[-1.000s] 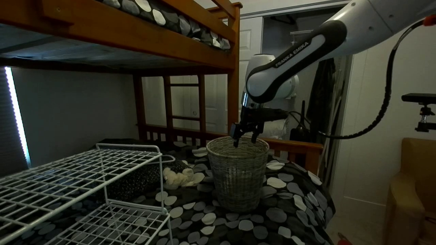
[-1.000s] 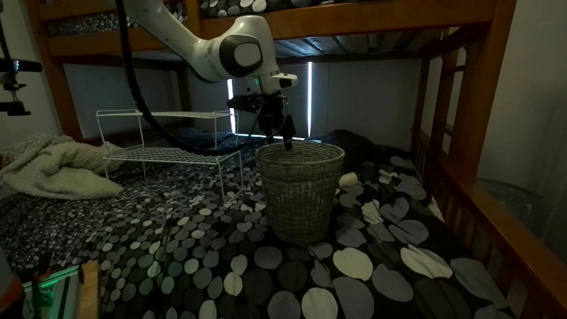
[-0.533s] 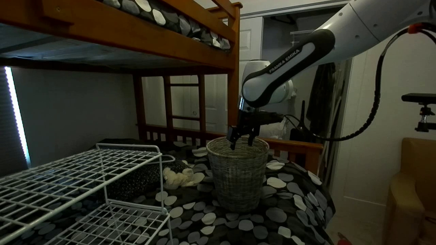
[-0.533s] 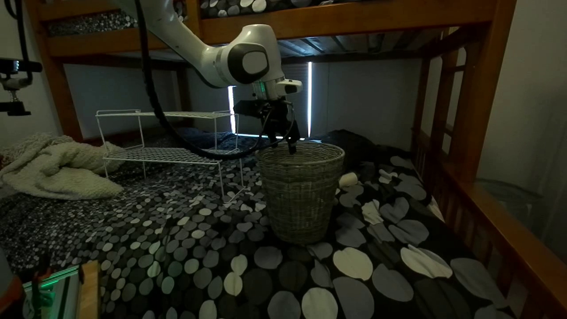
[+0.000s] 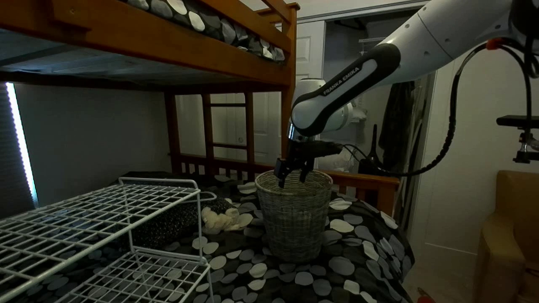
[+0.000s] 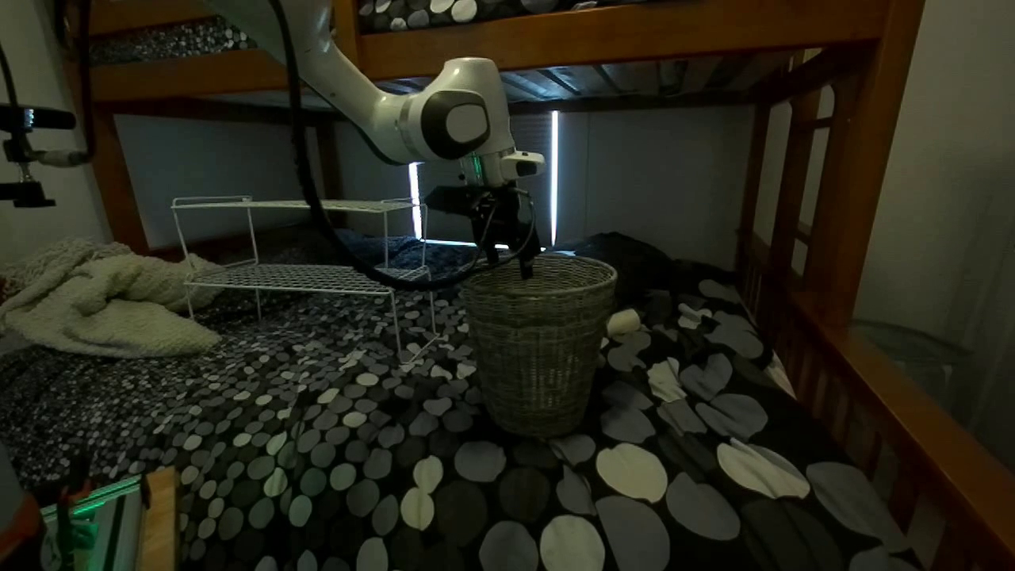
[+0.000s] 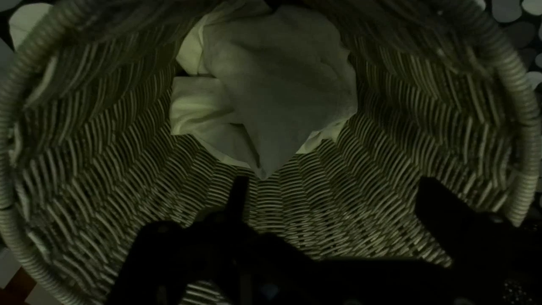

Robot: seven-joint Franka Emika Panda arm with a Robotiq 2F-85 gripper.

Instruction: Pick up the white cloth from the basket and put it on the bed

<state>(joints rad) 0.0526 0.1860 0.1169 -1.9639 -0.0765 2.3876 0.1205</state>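
Note:
The white cloth (image 7: 288,80) lies crumpled deep in the basket in the wrist view, one corner pointing toward my fingers. The basket's walls hide it in both exterior views. The tall wicker basket (image 5: 294,223) stands upright on the bed (image 5: 341,267); both also show in an exterior view, the basket (image 6: 539,365) and the bed (image 6: 444,468). My black gripper (image 5: 292,182) points down with its fingertips just inside the basket's rim, above the cloth. In the wrist view the gripper (image 7: 334,180) is open, its fingers wide apart with nothing between them.
A white wire rack (image 5: 160,198) stands on the bed beside the basket. A cream fleece blanket (image 6: 111,301) lies at the bed's far side. The upper bunk (image 6: 618,36) overhangs the bed. A wooden end rail (image 5: 366,179) stands behind the basket.
My arm has come down and shifted a little sideways. The fingertips have sunk slightly lower into the basket's mouth. The gripper stays open, and the basket has not moved.

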